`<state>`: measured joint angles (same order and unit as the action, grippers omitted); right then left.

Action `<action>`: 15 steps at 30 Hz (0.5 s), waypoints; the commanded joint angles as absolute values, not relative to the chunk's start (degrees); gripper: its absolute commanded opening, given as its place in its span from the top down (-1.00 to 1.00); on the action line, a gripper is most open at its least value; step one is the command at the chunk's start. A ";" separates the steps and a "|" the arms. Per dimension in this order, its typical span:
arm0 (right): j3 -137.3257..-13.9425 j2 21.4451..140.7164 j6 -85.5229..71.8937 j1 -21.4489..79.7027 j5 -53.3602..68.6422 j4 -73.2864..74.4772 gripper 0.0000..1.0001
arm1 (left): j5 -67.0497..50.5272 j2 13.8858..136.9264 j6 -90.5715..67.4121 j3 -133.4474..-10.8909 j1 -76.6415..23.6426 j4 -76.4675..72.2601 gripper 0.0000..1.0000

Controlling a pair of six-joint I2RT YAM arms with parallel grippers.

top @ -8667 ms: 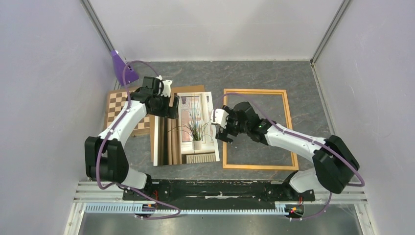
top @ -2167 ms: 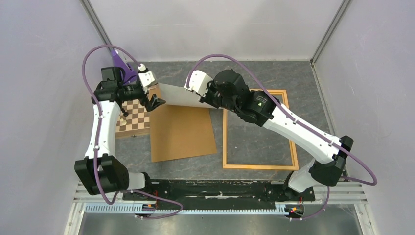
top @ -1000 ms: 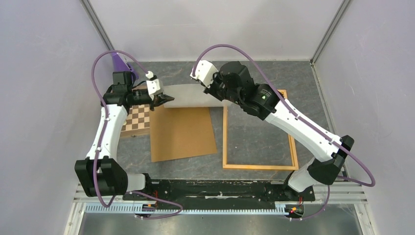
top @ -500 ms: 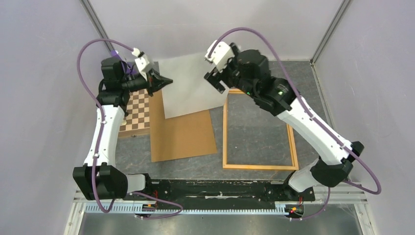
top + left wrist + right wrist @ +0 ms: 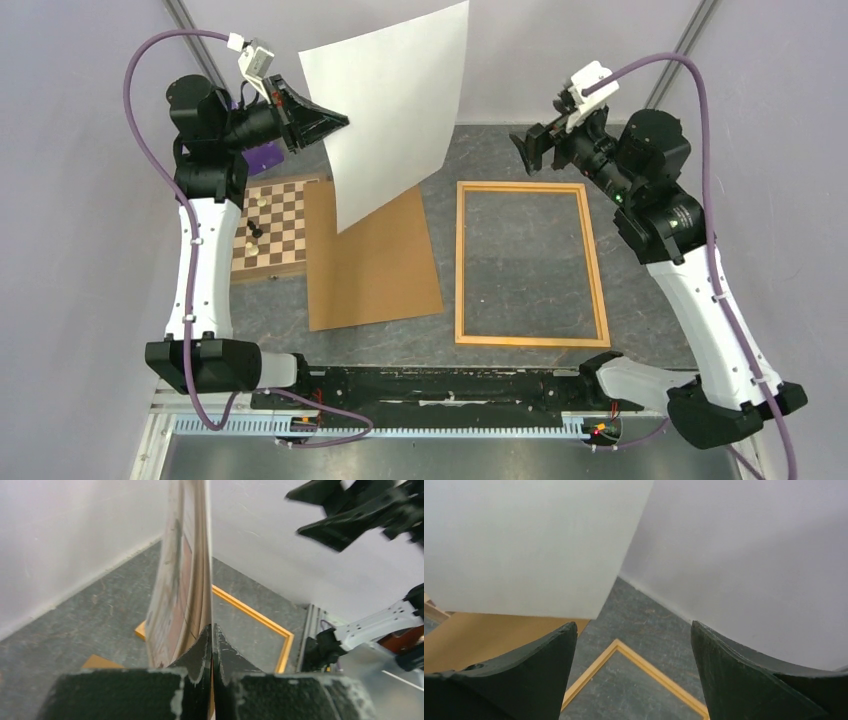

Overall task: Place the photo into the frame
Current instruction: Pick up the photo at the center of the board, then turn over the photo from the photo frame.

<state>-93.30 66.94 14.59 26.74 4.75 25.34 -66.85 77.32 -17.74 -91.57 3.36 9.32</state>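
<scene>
Paper-thin photo looks floppy beyond the left pincer pinching its edge (right pincer is wide, empty), so support the opposite edge.

Left tool held high, pinched closed; right tool high, jaws spread wide.

2 white arms, black joints, purple cables
</scene>
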 commanded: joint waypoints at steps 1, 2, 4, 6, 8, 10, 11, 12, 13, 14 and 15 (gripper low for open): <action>-80.94 64.33 5.69 16.99 25.03 15.23 -0.74 | -68.57 75.68 -28.66 -92.78 2.43 9.63 0.95; -78.68 63.87 4.73 15.46 28.18 13.63 -0.74 | -68.72 74.94 -29.21 -92.37 1.94 10.50 0.95; -73.90 63.69 2.31 11.74 36.15 10.18 -0.73 | -68.97 73.01 -30.30 -90.58 0.73 11.16 0.95; -68.41 63.00 -1.11 8.42 43.00 4.45 -0.73 | -69.04 70.73 -30.77 -88.11 -1.51 11.64 0.95; -63.99 62.22 -2.68 6.45 46.91 -0.28 -0.73 | -68.79 68.59 -29.73 -86.34 -2.99 13.55 0.95; -61.57 61.67 -1.18 5.74 49.35 -2.63 -0.72 | -67.68 66.80 -25.15 -86.46 -4.64 19.32 0.95; -60.71 61.48 -0.46 5.71 50.17 -2.82 -0.72 | -66.46 66.31 -21.92 -87.22 -5.84 24.23 0.95; -59.77 61.30 -0.48 5.71 51.33 -3.61 -0.72 | -64.70 65.99 -17.70 -88.48 -7.31 29.87 0.95; -59.16 61.28 -0.50 5.71 52.22 -4.28 -0.72 | -62.53 65.68 -13.81 -89.89 -8.86 34.17 0.95; -58.41 61.18 -0.52 5.71 53.27 -4.91 -0.72 | -59.94 65.71 -10.37 -90.90 -11.08 38.72 0.95; -57.86 61.09 -0.63 5.76 53.89 -5.56 -0.72 | -57.11 65.84 -8.49 -92.00 -13.01 42.47 0.95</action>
